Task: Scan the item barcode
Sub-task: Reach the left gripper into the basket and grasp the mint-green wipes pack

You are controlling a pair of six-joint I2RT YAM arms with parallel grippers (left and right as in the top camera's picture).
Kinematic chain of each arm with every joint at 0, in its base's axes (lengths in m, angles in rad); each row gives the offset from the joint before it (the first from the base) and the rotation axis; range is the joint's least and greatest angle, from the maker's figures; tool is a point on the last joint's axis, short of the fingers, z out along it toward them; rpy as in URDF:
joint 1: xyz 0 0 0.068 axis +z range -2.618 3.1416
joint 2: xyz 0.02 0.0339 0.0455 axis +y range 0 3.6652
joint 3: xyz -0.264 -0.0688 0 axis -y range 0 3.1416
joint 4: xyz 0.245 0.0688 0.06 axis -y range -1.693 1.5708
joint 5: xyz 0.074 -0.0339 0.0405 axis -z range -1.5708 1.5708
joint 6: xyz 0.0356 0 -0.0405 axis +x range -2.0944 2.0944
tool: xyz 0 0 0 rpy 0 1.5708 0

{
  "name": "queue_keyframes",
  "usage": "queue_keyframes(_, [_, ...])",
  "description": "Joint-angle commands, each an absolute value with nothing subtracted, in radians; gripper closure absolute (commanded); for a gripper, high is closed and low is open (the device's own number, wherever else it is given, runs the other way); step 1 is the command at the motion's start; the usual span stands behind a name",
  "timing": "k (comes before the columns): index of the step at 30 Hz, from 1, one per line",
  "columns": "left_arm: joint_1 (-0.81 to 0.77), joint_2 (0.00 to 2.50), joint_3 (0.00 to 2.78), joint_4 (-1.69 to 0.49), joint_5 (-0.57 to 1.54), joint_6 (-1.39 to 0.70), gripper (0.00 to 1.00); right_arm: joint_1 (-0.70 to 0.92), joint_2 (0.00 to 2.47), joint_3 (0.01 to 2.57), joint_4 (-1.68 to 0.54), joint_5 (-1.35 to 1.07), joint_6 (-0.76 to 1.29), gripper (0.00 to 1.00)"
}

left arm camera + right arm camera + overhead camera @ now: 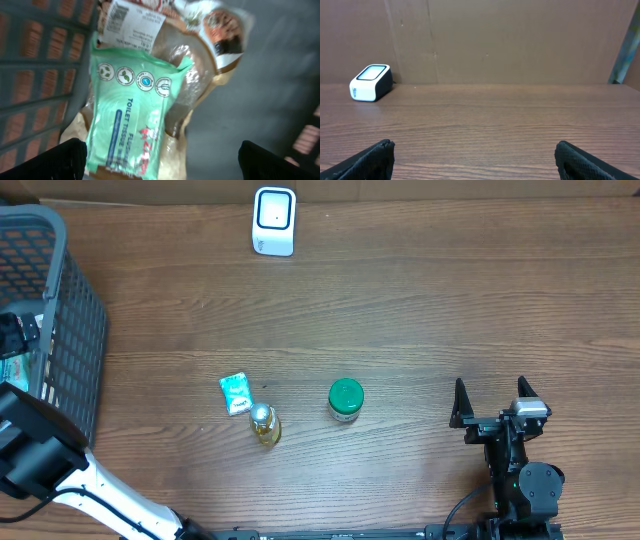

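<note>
Brown wood-grain table [420, 300], overhead view.
- Upper centre: white box-shaped barcode scanner [273, 220], standing alone.
- Left edge: grey plastic mesh basket [70, 330]. The left arm [40, 455] rises from the lower left corner and reaches over its rim.
- Centre: small green-and-white sachet [235, 393]. Just beside it is a little bottle of yellow liquid with a silver cap [264, 425], and apart to the right a green-lidded round jar [346, 400].
- Lower right: right gripper [495, 402], fingers spread wide with nothing between them, well apart from every item.

Left wrist view.
- Left gripper [162, 162]: black fingertips [50, 160] at the two lower corners, spread wide and pinching nothing, looking down into the basket.
- Centre: mint-green soft packet of flushable toilet tissue [130, 115], lying on a clear-wrapped brown baked item [200, 70].
- Top: a white printed label [132, 22], its code too blurred to read.
- Whether the fingers touch the packet cannot be told.

Right wrist view.
- Left middle: the scanner [370, 82], before a brown cardboard wall [510, 40].
- Lower corners: the right gripper's fingertips [370, 160], apart and empty.

Progress: early, by my judgement. No item is held and none is near the scanner. Left to do: grip an item, probably the mint-green packet, lift it out, carry it to the scanner, and turn its barcode to the window.
</note>
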State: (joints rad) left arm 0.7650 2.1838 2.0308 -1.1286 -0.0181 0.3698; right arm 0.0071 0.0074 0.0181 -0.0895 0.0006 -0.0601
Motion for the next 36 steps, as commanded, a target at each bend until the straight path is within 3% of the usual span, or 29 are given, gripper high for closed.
queue_keyframes(1, [0.79,2.222,2.024,-1.128,-0.01,0.428,0.01,0.012,0.003,0.008,-0.084,0.006,-0.065,0.0])
queue_keyframes(36, [0.822,2.335,2.022,-1.106,0.016,0.497,0.0,0.012,0.003,0.008,-0.084,0.005,-0.064,0.0])
